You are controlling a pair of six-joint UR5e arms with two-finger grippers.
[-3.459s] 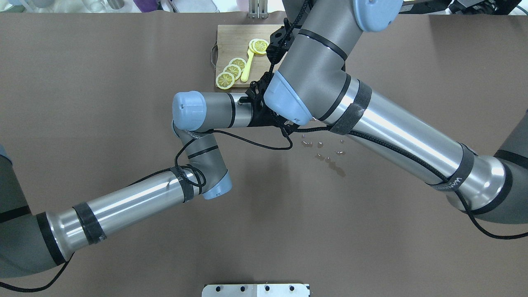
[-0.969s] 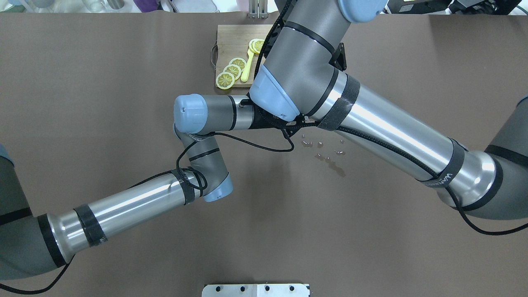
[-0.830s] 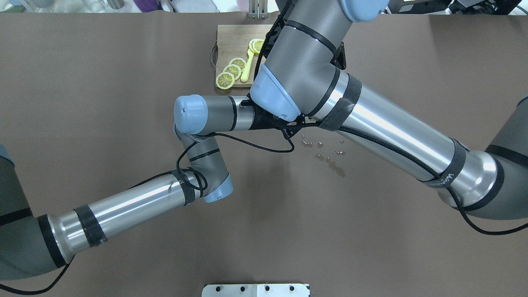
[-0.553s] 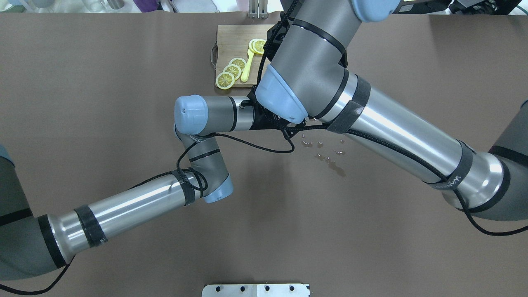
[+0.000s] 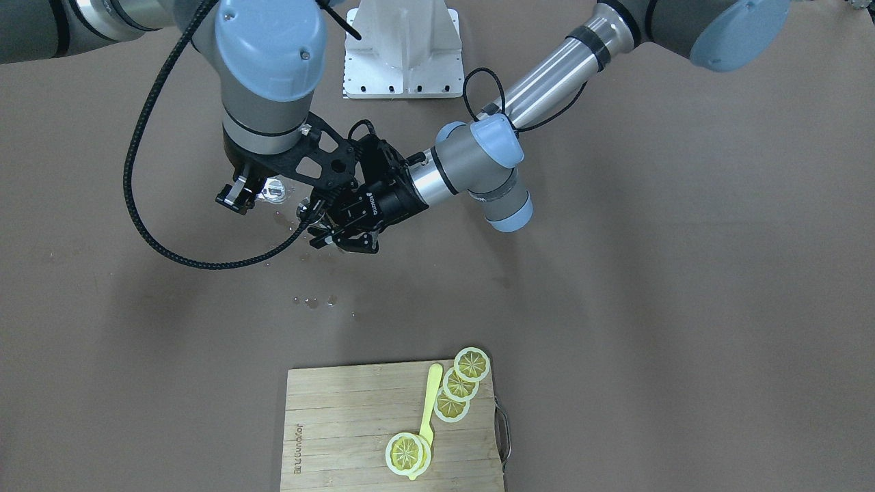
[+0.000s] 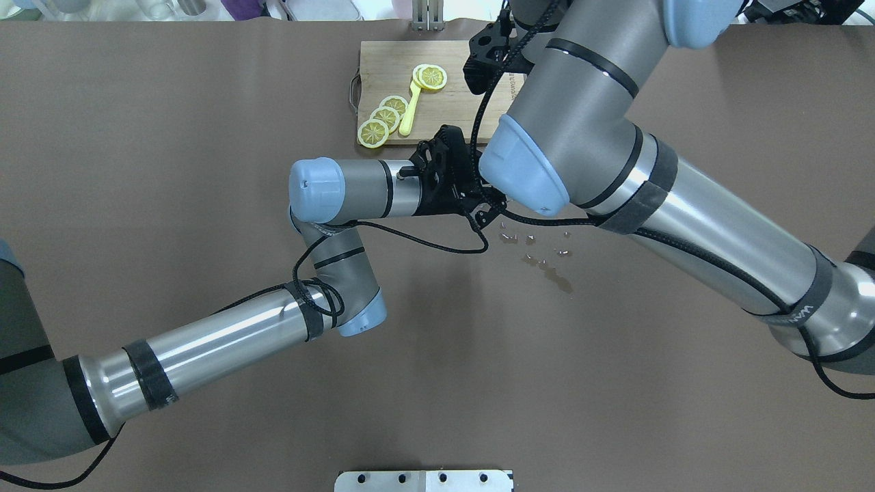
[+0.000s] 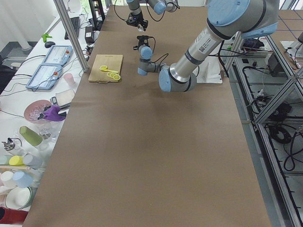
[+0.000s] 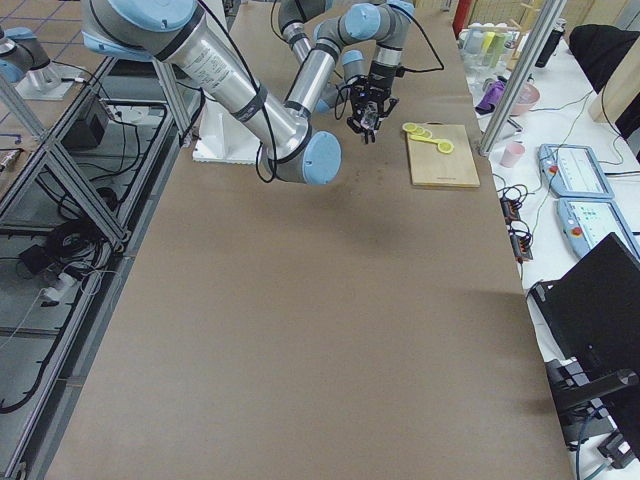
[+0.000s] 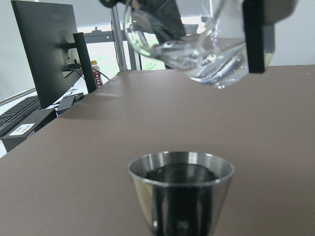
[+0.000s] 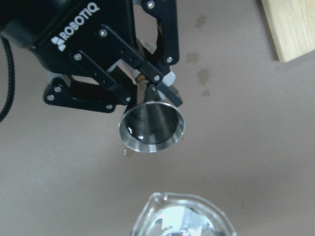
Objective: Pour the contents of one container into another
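Bright, even overhead light is falling across the tabletop, throwing soft shadows. Window daylight is glinting through the glass, which is blurring in the left wrist view.

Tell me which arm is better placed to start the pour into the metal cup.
Right. The right gripper holds the clear glass container, tilted with water inside, above the conical steel cup; the left gripper just holds that cup upright.
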